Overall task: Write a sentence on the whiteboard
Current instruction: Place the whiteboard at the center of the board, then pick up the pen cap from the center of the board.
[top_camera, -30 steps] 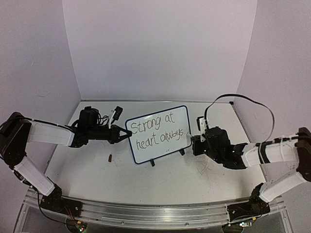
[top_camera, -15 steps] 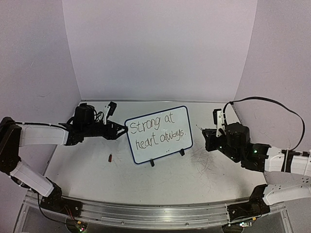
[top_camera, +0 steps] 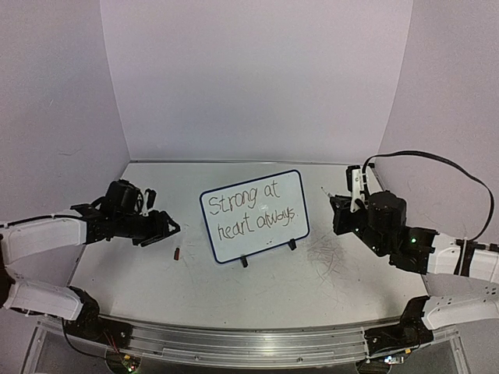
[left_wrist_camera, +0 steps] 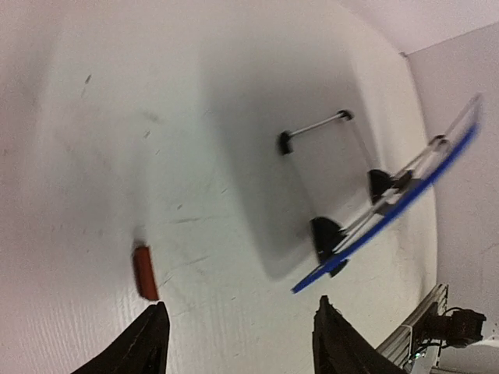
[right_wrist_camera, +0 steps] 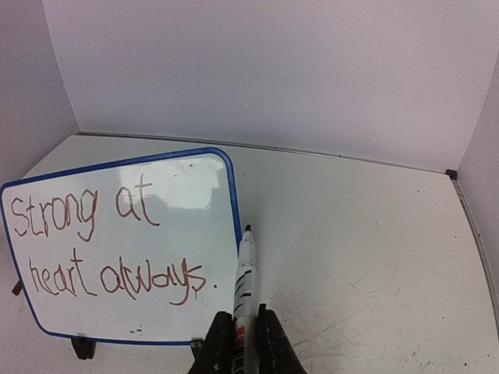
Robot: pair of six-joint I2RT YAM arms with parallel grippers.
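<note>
The whiteboard [top_camera: 287,185] stands tilted on its black clip feet at mid-table, blue-rimmed. The sentence [top_camera: 253,210] reads "Strong at heart always." in two lines. In the right wrist view the whiteboard [right_wrist_camera: 195,234] fills the left side and the sentence [right_wrist_camera: 148,278] looks reddish-brown. My right gripper [top_camera: 341,212] is shut on a white marker [right_wrist_camera: 245,273], whose tip points up, just off the board's right rim. My left gripper [top_camera: 165,228] hangs open and empty, left of the board. In the left wrist view the left gripper [left_wrist_camera: 240,305] faces the whiteboard [left_wrist_camera: 390,210] edge-on.
A small red cap [top_camera: 177,252] lies on the table between my left gripper and the board, and the red cap [left_wrist_camera: 145,272] sits just beyond the left finger. Scuff marks [top_camera: 327,257] cover the tabletop right of the board. A metal rail [top_camera: 249,343] runs along the near edge.
My left gripper has let go of the board's left edge, opened and drawn back to the left. My right arm has pulled back to the right with the marker.
</note>
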